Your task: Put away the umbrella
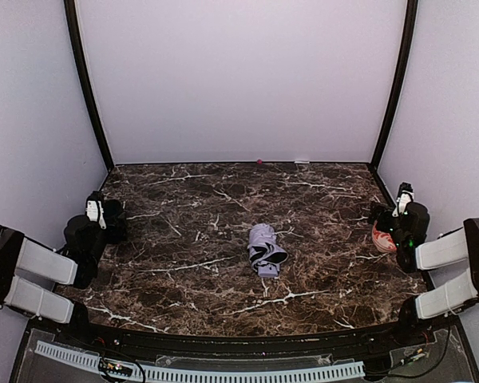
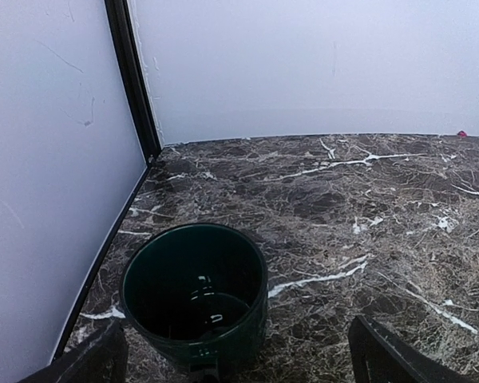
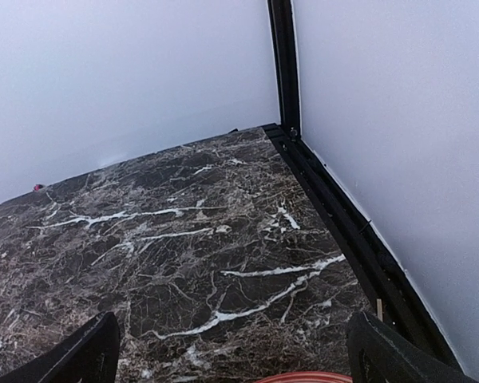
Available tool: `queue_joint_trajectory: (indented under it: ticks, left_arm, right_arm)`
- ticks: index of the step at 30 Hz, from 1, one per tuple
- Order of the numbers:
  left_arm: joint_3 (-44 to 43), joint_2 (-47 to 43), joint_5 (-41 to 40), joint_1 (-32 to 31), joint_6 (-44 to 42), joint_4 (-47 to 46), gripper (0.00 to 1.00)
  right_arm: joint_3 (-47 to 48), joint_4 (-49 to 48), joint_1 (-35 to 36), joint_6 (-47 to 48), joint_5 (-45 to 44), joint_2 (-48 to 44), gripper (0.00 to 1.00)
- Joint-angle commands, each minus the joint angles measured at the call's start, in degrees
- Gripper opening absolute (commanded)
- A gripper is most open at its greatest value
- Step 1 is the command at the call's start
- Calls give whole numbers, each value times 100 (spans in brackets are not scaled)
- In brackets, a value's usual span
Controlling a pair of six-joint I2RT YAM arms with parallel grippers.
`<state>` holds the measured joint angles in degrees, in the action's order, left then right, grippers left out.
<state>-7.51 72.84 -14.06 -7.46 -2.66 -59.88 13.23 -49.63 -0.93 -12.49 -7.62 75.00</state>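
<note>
The left arm point(image 1: 33, 275) and right arm point(image 1: 455, 267) pair pale grey tubular links with bulky black joints. A small white fitting point(image 1: 93, 211) caps each black wrist; a green light point(image 1: 409, 239) glows on the right one. The left hand point(image 1: 110, 215) and right hand point(image 1: 385, 217) end in matte black, wedge-shaped fingers point(image 2: 84, 363). Thin cables point(image 1: 120, 365) trail near both bases.

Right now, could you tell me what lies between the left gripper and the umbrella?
Nothing: the top view shows only bare table between the left gripper and the umbrella.

Dark marble-patterned table point(image 1: 184, 239), plain white walls point(image 1: 239, 80), black corner posts point(image 1: 88, 80), even light
</note>
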Motion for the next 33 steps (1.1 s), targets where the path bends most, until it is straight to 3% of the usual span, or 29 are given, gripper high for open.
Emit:
queue_joint_trajectory:
  ticks: [1,11,15,17,20,21,26,33]
  left_arm:
    - [-1,127,82,48,-117,-938,99]
    - [-187,909,151,211,-440,-1619,99]
    - [-153,1981,275,320,-489,-2959,99]
    - [-156,1691,389,342,-360,-2363,99]
    - [-187,1877,546,348,-513,-2678,99]
    - [-208,1820,524,351,-462,-2524,99]
    - [-442,1766,582,367,-456,-1991,99]
    - [-427,1795,601,361,-464,-2064,99]
  right_arm:
    - [-42,-597,-25,27,-82,-55,100]
    - [217,-599,-30,27,-82,250,100]
    - [175,-1357,-35,27,-82,580,100]
    - [48,-1848,-79,27,-82,904,100]
    - [-218,-2793,-78,27,-69,1276,100]
    - [-201,-2589,-82,638,-463,1204,100]
    - [-152,-2538,-80,685,-377,1220,100]
    - [-155,-2583,-79,695,-347,1254,100]
